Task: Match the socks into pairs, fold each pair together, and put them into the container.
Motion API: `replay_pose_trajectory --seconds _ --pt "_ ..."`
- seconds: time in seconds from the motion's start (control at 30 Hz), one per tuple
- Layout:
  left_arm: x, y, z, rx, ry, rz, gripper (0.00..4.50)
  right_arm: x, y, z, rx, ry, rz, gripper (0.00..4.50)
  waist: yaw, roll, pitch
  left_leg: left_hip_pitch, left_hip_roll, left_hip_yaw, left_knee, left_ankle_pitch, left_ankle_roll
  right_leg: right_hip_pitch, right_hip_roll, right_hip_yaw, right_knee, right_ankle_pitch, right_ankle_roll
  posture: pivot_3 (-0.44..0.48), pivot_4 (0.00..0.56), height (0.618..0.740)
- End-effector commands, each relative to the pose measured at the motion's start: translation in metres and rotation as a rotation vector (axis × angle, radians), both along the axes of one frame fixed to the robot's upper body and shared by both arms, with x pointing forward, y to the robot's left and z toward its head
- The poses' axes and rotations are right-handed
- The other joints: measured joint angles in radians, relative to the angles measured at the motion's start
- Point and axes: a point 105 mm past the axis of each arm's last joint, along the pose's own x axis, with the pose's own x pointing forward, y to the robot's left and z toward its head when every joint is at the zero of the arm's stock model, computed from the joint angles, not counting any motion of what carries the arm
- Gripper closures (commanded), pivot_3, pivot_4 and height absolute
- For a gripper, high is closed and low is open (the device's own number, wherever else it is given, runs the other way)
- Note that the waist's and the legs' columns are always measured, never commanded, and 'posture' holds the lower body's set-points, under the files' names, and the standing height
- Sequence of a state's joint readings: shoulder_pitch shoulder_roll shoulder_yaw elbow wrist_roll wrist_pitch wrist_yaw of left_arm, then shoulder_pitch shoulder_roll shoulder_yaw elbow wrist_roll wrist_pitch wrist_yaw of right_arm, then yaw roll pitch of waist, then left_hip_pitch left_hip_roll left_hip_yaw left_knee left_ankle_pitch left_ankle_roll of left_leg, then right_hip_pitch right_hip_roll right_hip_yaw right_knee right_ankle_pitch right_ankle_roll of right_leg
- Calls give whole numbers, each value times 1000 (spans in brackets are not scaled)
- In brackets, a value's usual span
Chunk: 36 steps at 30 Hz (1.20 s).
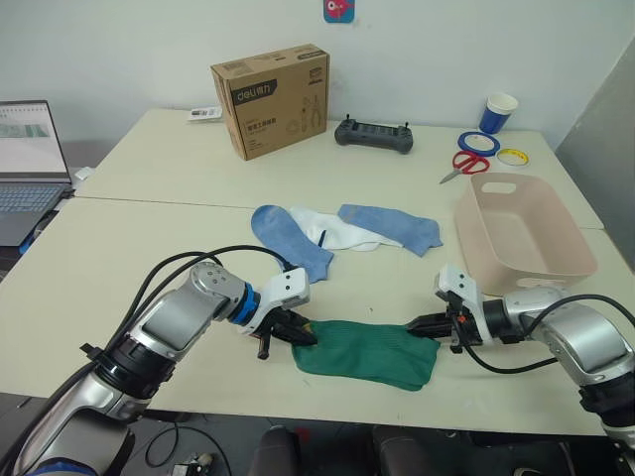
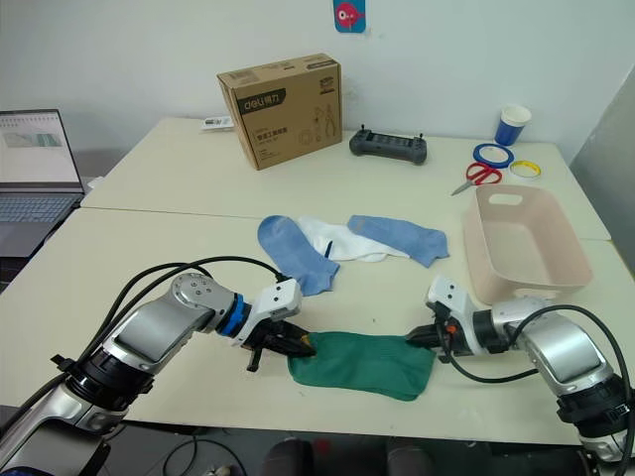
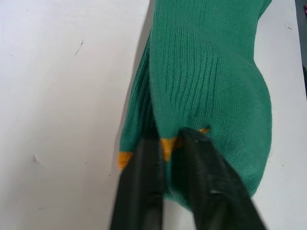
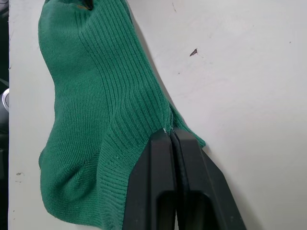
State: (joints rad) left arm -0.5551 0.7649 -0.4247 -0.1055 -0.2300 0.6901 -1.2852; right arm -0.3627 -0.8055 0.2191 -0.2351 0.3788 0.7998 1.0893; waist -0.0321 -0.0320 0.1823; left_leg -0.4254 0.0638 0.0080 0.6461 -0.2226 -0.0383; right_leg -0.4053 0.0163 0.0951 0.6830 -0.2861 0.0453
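Observation:
A dark green sock [image 1: 369, 351] with a yellow mark [image 3: 167, 144] lies flat near the table's front edge, stretched between both grippers. My left gripper [image 1: 303, 334] is shut on its left end, fingers [image 3: 144, 182] pinching the yellow-marked edge. At the other end my right gripper [image 1: 422, 323] is shut on the fabric, fingers [image 4: 156, 177] closed on the edge. Behind it lie two light blue socks [image 1: 290, 238] [image 1: 392, 226] with a white sock [image 1: 332, 230] between them. The pale pink container [image 1: 521, 238] stands at the right, nothing visible in it.
A brown cardboard box [image 1: 270, 101] and a black controller [image 1: 373, 135] stand at the back. Red scissors [image 1: 466, 165], tape rolls [image 1: 479, 144] and a blue cup [image 1: 498, 113] lie behind the container. A laptop [image 1: 30, 164] sits at far left.

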Motion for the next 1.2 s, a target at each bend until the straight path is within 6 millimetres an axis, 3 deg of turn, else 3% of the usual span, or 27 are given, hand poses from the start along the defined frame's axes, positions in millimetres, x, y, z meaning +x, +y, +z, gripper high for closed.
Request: replay_pose_trajectory --seconds 0.03,0.27,0.33,0.47,0.6,0.7,0.77,0.87,0.97,1.1,1.2 --pt "6 7 13 -18 -46 30 2619 0 1 21 24 -67 26 3471 0 0 0 0 0 0 0 0 0 0 0 0 0 0 0 0 150 740" --pt "14 25 34 -91 -96 139 377 -4 0 48 84 -169 23 992 0 0 0 0 0 -1 0 0 0 0 0 -1 0 0 0 0 150 740" --pt "15 29 44 -138 -124 156 22 -5 2 59 122 -220 30 979 0 0 0 0 0 -1 0 0 0 0 0 -1 0 0 0 0 150 740" --pt "13 23 64 -250 -294 96 22 -8 11 76 188 -306 77 979 0 0 0 0 0 -1 0 0 0 0 0 -1 0 0 0 0 150 740" --pt "3 -16 78 -427 -398 31 22 -20 38 68 261 -351 194 979 4 0 -1 0 0 0 0 0 0 1 -1 -1 0 1 0 0 150 740" --pt "-11 -35 65 -421 -430 -68 618 -24 48 49 238 -392 270 1597 3 0 -1 0 0 0 1 0 0 1 -1 0 -1 2 -2 0 150 740" --pt "-19 -46 50 -417 -417 -124 1215 -27 57 32 234 -397 319 2252 3 0 -1 0 0 0 0 0 0 1 0 0 -1 3 -3 0 150 740" --pt "-24 -42 12 -263 -422 -221 2237 -23 64 18 241 -397 331 3395 -2 0 -1 1 0 1 0 0 0 1 0 1 0 4 -4 0 150 740" --pt "-14 -39 0 -255 -436 -159 3226 -23 60 2 189 -399 356 4480 0 0 -1 3 0 0 0 0 0 1 1 1 1 4 -4 0 150 740" --pt "-13 -26 -19 -213 -416 -126 4483 -21 46 -20 155 -372 305 4500 1 0 -2 3 0 1 1 0 0 2 1 2 1 4 -3 0 150 740" --pt "-14 -11 -24 -194 -393 -84 4483 -23 30 -22 161 -353 252 4500 1 1 -2 3 0 1 0 0 0 2 1 1 1 5 -6 0 150 740"
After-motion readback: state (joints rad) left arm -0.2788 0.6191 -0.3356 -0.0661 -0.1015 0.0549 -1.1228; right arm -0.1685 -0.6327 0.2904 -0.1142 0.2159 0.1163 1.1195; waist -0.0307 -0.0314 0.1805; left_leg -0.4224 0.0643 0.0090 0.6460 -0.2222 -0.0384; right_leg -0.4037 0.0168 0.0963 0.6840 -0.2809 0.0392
